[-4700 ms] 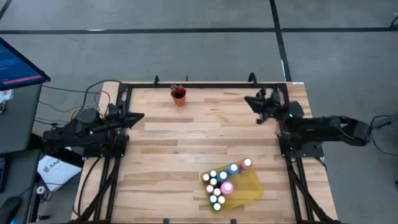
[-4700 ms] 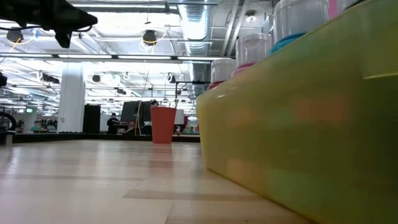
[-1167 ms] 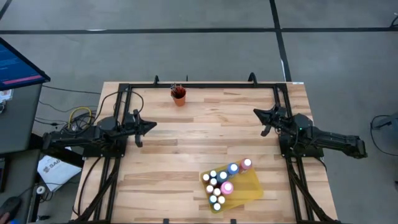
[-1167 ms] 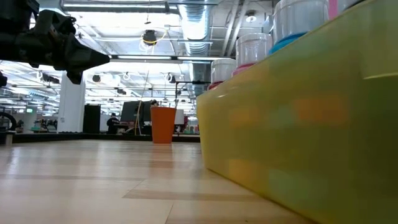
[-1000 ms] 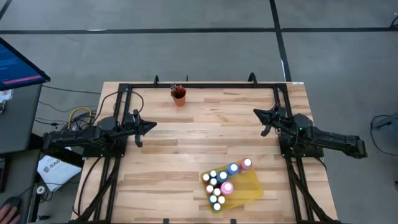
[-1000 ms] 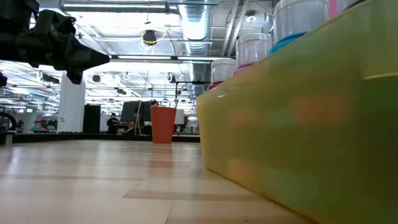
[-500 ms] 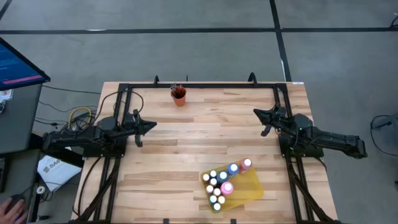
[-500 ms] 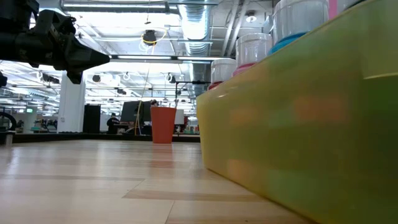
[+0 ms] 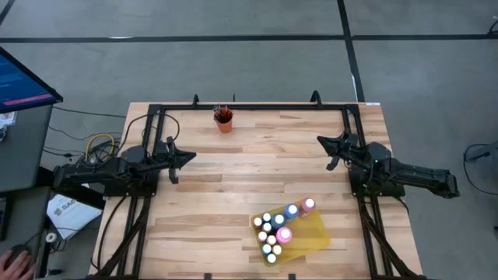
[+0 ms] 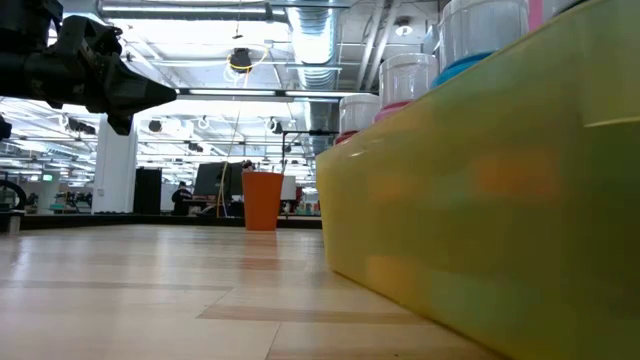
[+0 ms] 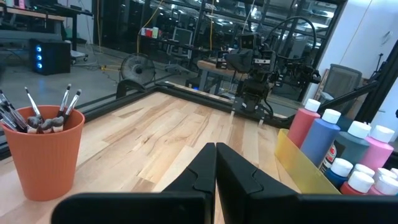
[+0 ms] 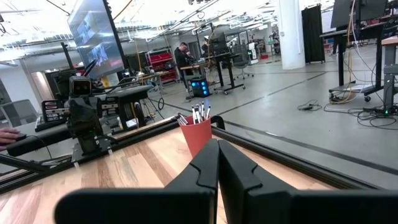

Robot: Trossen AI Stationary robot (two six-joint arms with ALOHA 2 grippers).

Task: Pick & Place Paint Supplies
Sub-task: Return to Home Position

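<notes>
Several white-capped paint bottles (image 9: 277, 227) stand upright in a flat yellow tray (image 9: 311, 233) near the table's near edge, right of centre; the left wrist view shows them as well (image 11: 348, 155). Thin paintbrushes (image 11: 37, 112) stand handle-down in a small orange cup (image 9: 224, 120) at the far edge. My left gripper (image 9: 191, 156) hovers shut over the table's left side, pointing level toward the right. My right gripper (image 9: 320, 141) hovers shut over the right side, pointing level toward the left. Neither holds anything.
A black frame rail (image 9: 257, 106) runs along the table's far edge and down both sides. Bare wood (image 9: 257, 167) lies between the two grippers. A monitor (image 9: 23, 78) and desk stand beyond the left edge; a person's hand (image 9: 12, 258) shows at the lower left.
</notes>
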